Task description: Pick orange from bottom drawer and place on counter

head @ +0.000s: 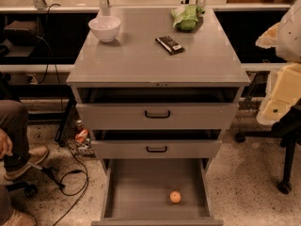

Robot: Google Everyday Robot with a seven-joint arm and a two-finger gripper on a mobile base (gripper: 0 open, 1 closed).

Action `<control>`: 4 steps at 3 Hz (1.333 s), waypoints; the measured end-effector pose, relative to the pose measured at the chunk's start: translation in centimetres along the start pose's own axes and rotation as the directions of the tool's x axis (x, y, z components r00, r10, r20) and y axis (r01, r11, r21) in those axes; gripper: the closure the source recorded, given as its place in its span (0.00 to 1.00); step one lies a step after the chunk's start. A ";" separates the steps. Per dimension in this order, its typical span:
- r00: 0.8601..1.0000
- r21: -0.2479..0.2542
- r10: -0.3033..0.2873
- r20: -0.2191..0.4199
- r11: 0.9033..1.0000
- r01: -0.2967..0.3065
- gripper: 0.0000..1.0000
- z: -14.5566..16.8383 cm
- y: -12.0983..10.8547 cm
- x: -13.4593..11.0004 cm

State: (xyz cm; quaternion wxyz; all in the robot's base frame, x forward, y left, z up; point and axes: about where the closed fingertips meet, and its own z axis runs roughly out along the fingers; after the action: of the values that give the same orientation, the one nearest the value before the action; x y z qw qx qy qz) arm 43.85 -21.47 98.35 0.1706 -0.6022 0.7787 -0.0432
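Observation:
The orange point(175, 197) is small and round and lies on the floor of the bottom drawer point(141, 192), right of centre near the front. The bottom drawer is pulled fully open. The counter point(141, 55) is the flat grey top of the cabinet. My arm shows as white and cream-coloured parts at the right edge, with the gripper point(271, 112) beside the cabinet's right side above the height of the counter. It is well above and to the right of the orange and apart from it.
A white bowl point(104, 28), a green bag point(187, 17) and a dark flat packet point(170, 44) sit on the counter's back half. The two upper drawers point(157, 114) stand slightly open. A seated person's legs point(14, 140), cables and a chair base point(284, 185) flank the cabinet.

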 end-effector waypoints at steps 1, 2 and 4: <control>1.000 0.000 0.000 0.000 1.000 0.000 0.00 0.0 0.0 0.0; 0.999 -0.051 0.030 0.022 0.998 -0.029 0.00 2.5 1.2 -0.5; 0.946 -0.337 0.217 0.240 0.933 -0.128 0.00 15.9 9.4 -6.0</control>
State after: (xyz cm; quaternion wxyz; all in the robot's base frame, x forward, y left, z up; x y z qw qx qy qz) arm 41.51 -10.98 82.18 0.1803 -0.5505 0.7947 0.1811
